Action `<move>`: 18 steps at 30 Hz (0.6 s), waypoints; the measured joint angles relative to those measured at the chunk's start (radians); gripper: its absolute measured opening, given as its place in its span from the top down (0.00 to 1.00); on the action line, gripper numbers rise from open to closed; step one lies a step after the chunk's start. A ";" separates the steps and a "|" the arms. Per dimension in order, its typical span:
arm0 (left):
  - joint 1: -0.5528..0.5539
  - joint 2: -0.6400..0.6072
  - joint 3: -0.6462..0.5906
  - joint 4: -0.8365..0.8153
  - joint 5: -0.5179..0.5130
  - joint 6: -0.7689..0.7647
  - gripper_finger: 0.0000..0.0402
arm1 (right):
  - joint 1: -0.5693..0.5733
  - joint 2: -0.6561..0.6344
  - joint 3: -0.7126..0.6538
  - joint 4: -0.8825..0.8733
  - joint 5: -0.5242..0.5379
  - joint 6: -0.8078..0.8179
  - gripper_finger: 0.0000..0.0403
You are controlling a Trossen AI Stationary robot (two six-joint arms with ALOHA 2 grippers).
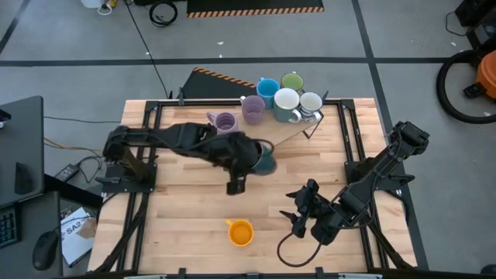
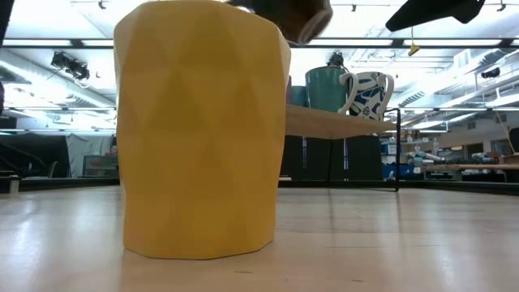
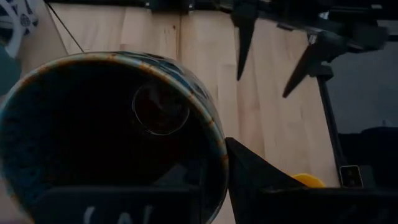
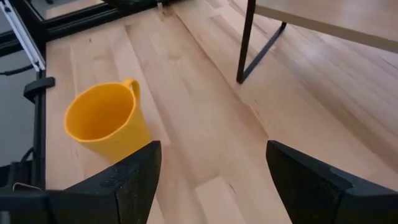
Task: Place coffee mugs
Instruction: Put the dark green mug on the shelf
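Now | shelf mugs (image 1: pixel 273 99): maybe six | left fingers (image 3: pixel 249 180) gripping dark mug (image 3: pixel 112 130) | right fingers (image 4: pixel 311 180) wide

The raised shelf (image 1: pixel 325 122) stands at the far side of the table (image 1: pixel 186 225), and on it sit six mugs close together, one (image 1: pixel 268 90) at the far edge with another (image 1: pixel 292 81) just beside it on its right, and three (image 1: pixel 253 109) (image 1: pixel 285 105) (image 1: pixel 310 104) in a row nearer the shelf's front. The sixth mug (image 1: pixel 225 122) stands on the shelf's left end, and the left gripper (image 1: pixel 249 157) holds a mug (image 1: pixel 264 159) by its rim just in front of the shelf. A lone mug (image 1: pixel 241 232) stands upright well in front of the shelf near the table's near edge, with the right gripper (image 1: pixel 295 209) to its right, well apart from the shelf.
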 joint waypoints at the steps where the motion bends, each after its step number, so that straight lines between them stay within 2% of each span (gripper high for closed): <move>1: 0.015 0.006 0.000 0.000 0.011 0.003 0.89 | 0.000 0.000 0.000 -0.006 0.000 0.000 0.27; 7: 0.109 0.007 -0.001 -0.056 0.070 -0.009 0.88 | 0.000 0.000 0.000 -0.035 0.006 0.000 0.27; 12: 0.134 0.012 0.000 -0.062 0.078 -0.019 0.88 | -0.001 0.000 -0.015 -0.060 0.076 0.025 0.27; 18: 0.113 0.073 -0.002 -0.064 0.144 -0.031 0.88 | 0.011 0.000 -0.063 -0.080 0.014 0.113 0.27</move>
